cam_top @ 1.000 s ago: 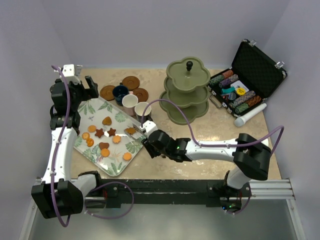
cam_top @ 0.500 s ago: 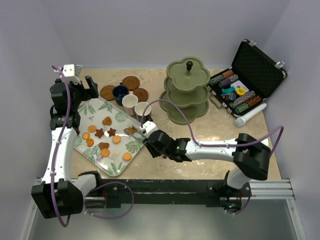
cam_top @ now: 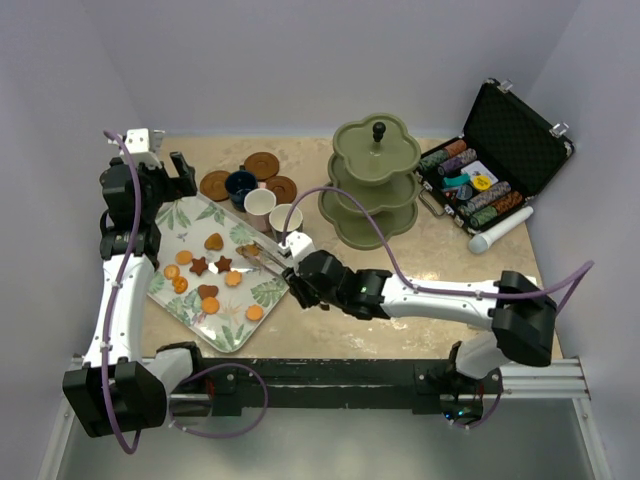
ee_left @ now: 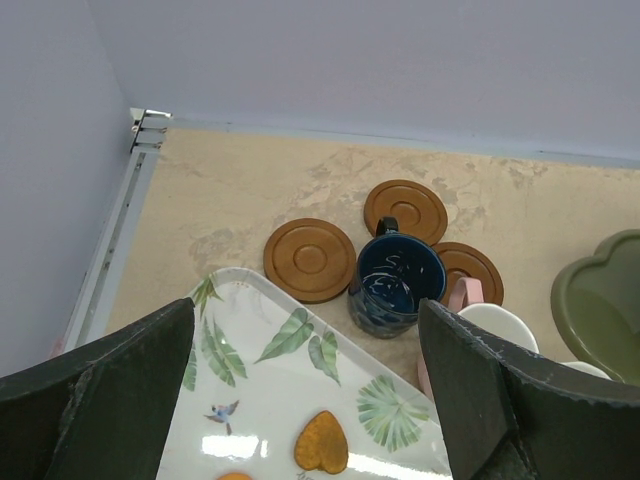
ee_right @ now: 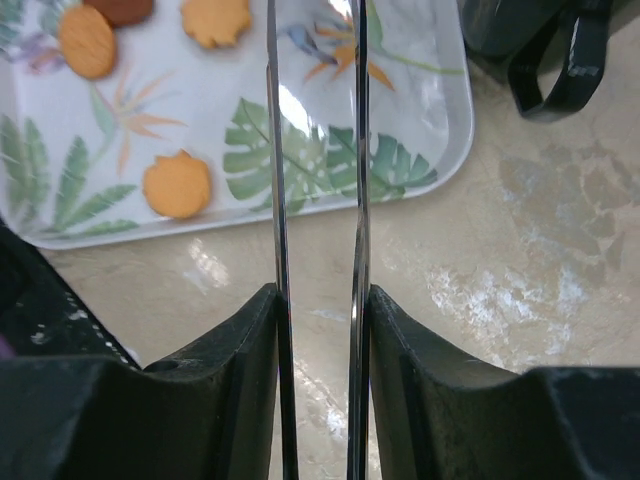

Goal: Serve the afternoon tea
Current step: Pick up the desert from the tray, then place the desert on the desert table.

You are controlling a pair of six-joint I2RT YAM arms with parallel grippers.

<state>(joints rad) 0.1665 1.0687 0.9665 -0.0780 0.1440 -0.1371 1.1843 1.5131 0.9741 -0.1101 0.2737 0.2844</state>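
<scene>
Your stand (cam_top: 375, 185) sits right of tray (cam_top: 180, 218). Left gripper (ee_left: 305, 320) hovers over the tray's far corner, fingers wide apart. Right gripper (ee_right: 318, 320) clamps tongs (cam_top: 262, 258) over the tray. Biscuits (cam_top: 214, 242) lie on it.

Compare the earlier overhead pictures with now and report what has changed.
The right end effector, shut on the metal tongs, rose a little while squeezing them narrower. Their tips now sit at a brown biscuit; whether it is gripped is unclear. Its elbow shifted right. The left end effector, open, and the cups, saucers and stand stayed put.
</scene>
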